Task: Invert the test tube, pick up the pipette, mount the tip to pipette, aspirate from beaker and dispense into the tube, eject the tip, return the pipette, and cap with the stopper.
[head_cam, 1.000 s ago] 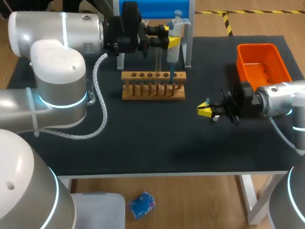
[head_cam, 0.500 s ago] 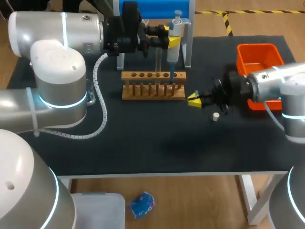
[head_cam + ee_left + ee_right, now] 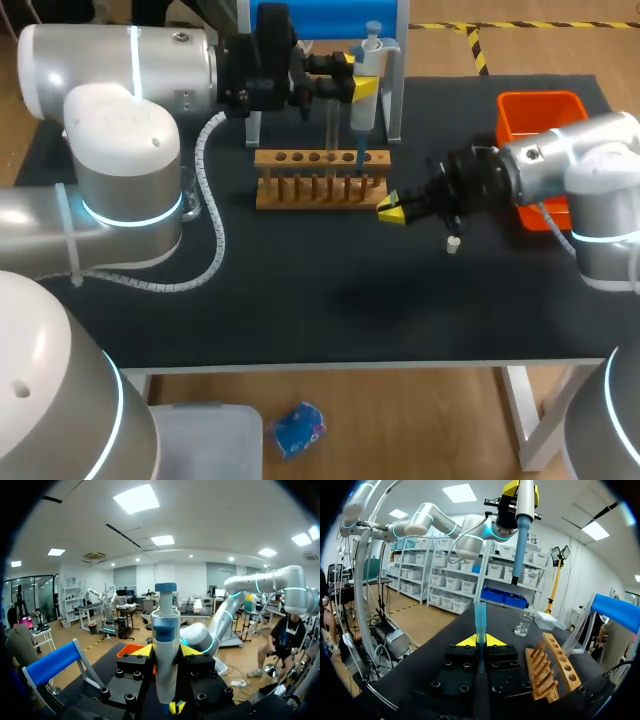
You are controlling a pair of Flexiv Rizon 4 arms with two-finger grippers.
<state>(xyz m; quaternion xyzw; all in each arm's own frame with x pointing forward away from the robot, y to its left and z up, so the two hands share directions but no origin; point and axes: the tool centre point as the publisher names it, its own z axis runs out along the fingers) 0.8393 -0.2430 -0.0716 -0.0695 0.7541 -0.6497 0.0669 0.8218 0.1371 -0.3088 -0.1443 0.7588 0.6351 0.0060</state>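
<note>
Black matting covers the bench (image 3: 300, 290). From above, the left pincer (image 3: 358, 75) is clamped on the pipette (image 3: 362, 118) at the far side, holding it upright with its nozzle free over the right end of the wooden test-tube rack (image 3: 320, 180), probably so a tip can be pushed on from below. The right pincer (image 3: 391, 211) sits low, just right of the rack's near corner and pointing left. The small white stopper (image 3: 453, 243) lies on the bench under the right wrist, clear of the fingers, probably left there until capping. The orange bin (image 3: 545, 125) stands at the far right, a likely place for the spent tip. In the left wrist camera, the two yellow tips press the pipette's body from both sides, with the plunger end up above the fingers. In the right wrist camera, the right pincer is closed narrowly on a blue pipette tip (image 3: 479, 617) whose wider open end points up, the way round it needs for mounting. The pipette's nozzle hangs above the tip and apart from it, so the mount is not yet made. The beaker (image 3: 523, 624) stands beyond the tip, and the rack lies beside the fingers.
</note>
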